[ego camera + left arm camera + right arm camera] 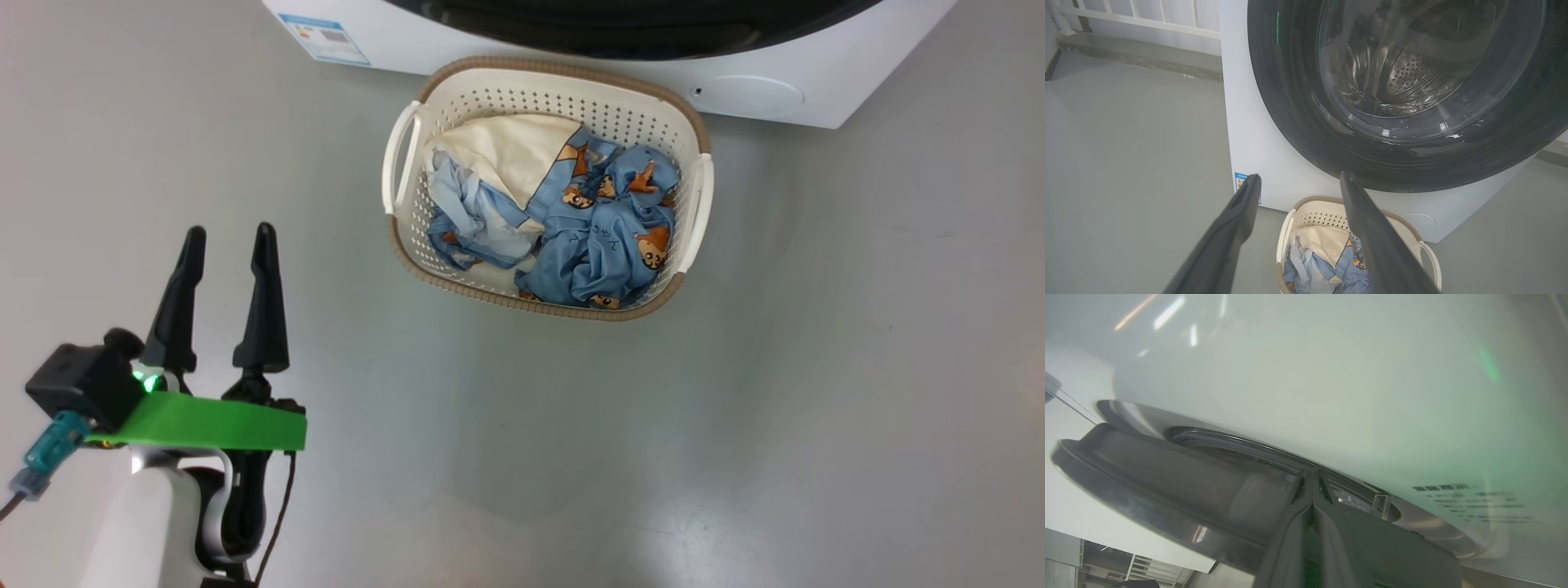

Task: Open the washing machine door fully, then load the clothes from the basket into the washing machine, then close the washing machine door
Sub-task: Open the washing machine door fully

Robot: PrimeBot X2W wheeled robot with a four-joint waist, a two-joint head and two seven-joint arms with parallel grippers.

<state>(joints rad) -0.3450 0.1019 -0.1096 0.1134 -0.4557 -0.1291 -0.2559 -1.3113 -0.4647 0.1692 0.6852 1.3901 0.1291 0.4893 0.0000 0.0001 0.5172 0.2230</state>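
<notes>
The white washing machine (816,90) stands at the top of the head view, with the black lower edge of its door (620,33) above the basket (555,73). The basket sits on the floor against the machine and holds the clothes (596,220), blue printed and cream pieces. My left gripper (230,231) hangs open and empty to the basket's left. Its wrist view shows the door (1290,102), the basket (1314,202) and the clothes (1323,261) beyond that gripper (1299,176). My right gripper (1312,473) is shut, tips tucked between the door's rim (1147,486) and the machine's front (1331,396).
Bare grey floor (735,408) spreads around the basket. A blue label (324,37) marks the machine's lower left corner. A white railing (1147,20) and a low ledge run behind the machine's left side.
</notes>
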